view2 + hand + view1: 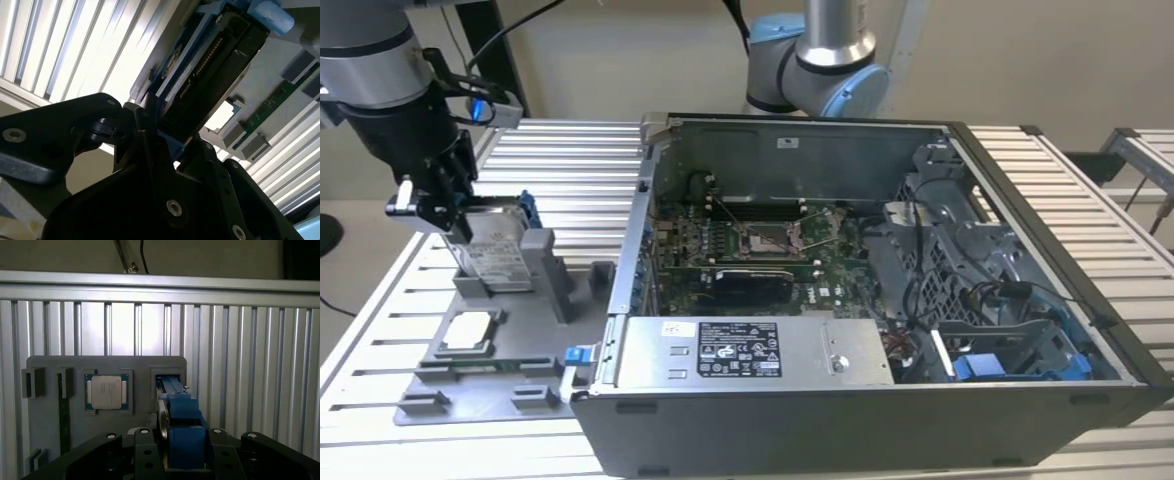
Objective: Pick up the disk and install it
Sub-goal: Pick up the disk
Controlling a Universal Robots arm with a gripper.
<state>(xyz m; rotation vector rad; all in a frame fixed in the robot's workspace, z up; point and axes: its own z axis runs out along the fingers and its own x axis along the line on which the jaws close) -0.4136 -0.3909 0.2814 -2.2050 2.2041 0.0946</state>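
"Disk [496,252]?"
"Silver-grey drive, white label, blue bracket. It stands on edge in the grey holder [542,258] on the tray [478,378]."
"Gripper [181,450]?"
"Fingers pinching the disk's blue-framed edge."

Noted: disk [215,72] edge-on, connector pins [205,60] exposed, blue bracket [182,57] along one flank. Black gripper [172,140] closed on disk's near end, fingers [144,132] against both flanks. Beyond disk: grey fixture plate [272,70]. Beside disk: green memory module [272,107] on plate. Behind disk: slatted table [75,45].
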